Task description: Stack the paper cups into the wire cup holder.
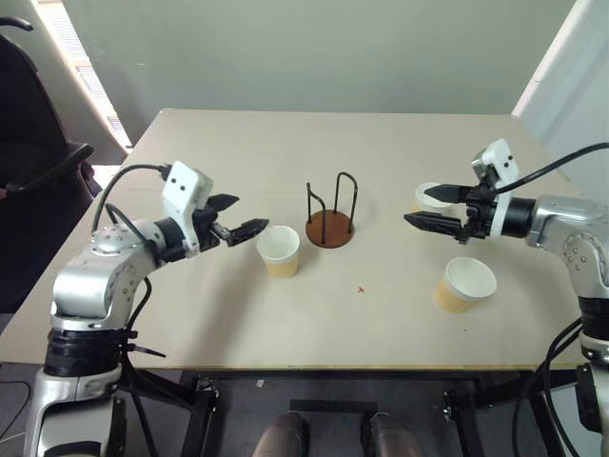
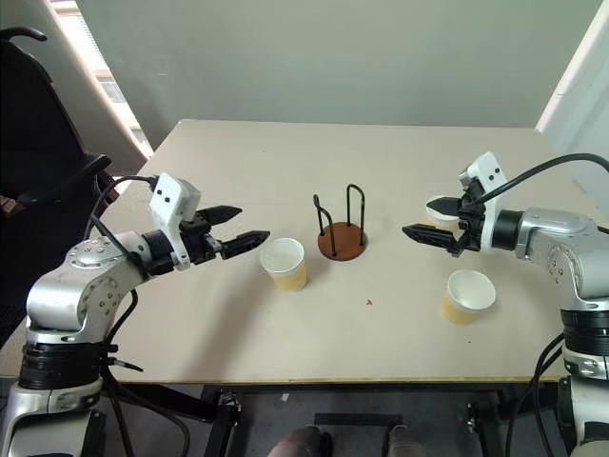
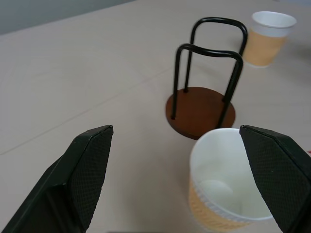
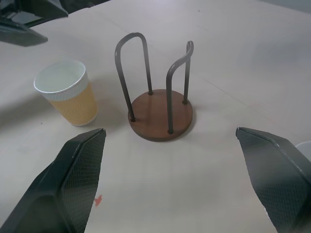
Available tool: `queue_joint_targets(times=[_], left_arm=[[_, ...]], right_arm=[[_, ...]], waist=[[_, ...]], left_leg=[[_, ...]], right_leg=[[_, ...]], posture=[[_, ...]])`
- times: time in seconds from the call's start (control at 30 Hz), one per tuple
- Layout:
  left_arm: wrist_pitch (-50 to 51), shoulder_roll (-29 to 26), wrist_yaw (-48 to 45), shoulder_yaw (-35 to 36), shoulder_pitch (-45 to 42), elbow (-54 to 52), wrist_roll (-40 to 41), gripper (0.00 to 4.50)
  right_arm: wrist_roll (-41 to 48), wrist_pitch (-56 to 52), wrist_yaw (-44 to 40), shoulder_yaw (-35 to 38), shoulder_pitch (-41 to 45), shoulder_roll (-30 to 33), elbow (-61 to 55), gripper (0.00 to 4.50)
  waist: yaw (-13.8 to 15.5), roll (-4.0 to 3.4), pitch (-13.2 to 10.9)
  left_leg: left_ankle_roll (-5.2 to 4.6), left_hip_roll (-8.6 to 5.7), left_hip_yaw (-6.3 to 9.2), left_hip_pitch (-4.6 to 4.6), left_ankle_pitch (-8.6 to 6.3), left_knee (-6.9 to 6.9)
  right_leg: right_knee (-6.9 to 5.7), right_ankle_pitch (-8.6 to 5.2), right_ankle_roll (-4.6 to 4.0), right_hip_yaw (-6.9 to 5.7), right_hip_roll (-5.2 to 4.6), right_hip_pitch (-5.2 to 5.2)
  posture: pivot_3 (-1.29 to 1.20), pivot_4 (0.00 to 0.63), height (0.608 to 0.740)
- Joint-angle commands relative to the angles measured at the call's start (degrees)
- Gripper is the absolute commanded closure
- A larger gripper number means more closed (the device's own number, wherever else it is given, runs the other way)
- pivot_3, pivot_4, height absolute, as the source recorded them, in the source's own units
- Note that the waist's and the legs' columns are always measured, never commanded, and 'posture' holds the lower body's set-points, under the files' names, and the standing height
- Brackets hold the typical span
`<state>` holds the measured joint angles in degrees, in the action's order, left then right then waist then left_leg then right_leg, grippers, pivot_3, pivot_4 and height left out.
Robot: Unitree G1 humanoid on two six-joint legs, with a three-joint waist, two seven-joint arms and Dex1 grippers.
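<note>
The wire cup holder (image 1: 330,220) stands empty at the table's middle, a reddish-brown disc with two black wire loops. One paper cup (image 1: 279,251) stands upright just left of it. My left gripper (image 1: 252,211) hovers open beside that cup, pointing toward it; in the left wrist view the cup (image 3: 228,194) sits by the right finger. A second paper cup (image 1: 466,284) stands upright at the front right. A third (image 2: 441,208) is partly hidden behind my right gripper (image 1: 416,208), which is open and points at the holder (image 4: 160,114).
The beige table (image 1: 314,324) ends near me at its front edge. A black chair (image 1: 29,143) stands off the left side. A small red mark (image 1: 361,289) lies on the table in front of the holder.
</note>
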<state>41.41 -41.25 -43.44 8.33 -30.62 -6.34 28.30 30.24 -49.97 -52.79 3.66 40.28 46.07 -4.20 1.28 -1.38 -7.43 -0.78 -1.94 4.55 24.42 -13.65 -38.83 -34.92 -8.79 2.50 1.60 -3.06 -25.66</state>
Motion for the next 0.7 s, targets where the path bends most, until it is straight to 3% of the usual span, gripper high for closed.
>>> queue_joint_targets(times=[0.03,0.33,0.53,0.7], left_arm=[[-0.3,0.6,-0.6,0.4,-1.5,-0.2,1.0,0.00],[2.8,6.9,0.2,-6.1,-7.3,0.4,1.1,0.00],[4.0,10.1,1.8,-13.0,-13.1,5.6,-3.6,0.00],[3.4,11.7,3.4,-14.8,-14.6,9.6,-7.0,0.00]], right_arm=[[1.1,-0.1,0.8,2.2,0.8,0.5,-2.3,0.05],[2.1,-0.6,3.5,5.1,-1.0,0.8,-4.3,0.05],[2.9,-1.4,4.9,6.7,-1.7,1.2,-6.2,0.05],[3.5,-2.0,5.8,8.2,-3.2,1.7,-7.5,0.05]], waist=[[0.0,0.00,0.0],[0.2,0.01,0.0],[0.2,0.01,0.0],[0.1,0.01,0.0]], left_leg=[[0.00,0.00,0.00,0.00,0.00,0.00],[-0.05,-0.01,-0.03,0.02,0.04,-0.10],[-0.07,0.00,-0.03,-0.04,0.05,-0.12],[-0.07,0.00,-0.03,-0.04,0.05,-0.10]], right_leg=[[0.00,0.00,0.00,0.00,0.00,0.00],[-0.02,0.06,0.09,-0.01,-0.04,0.06],[-0.02,0.32,0.51,-0.01,-0.04,0.13],[0.01,0.33,0.55,-0.01,-0.03,0.12]], posture=[[0.00,0.150,0.740],[0.00,0.150,0.740],[0.00,0.150,0.740],[0.00,0.150,0.740]])
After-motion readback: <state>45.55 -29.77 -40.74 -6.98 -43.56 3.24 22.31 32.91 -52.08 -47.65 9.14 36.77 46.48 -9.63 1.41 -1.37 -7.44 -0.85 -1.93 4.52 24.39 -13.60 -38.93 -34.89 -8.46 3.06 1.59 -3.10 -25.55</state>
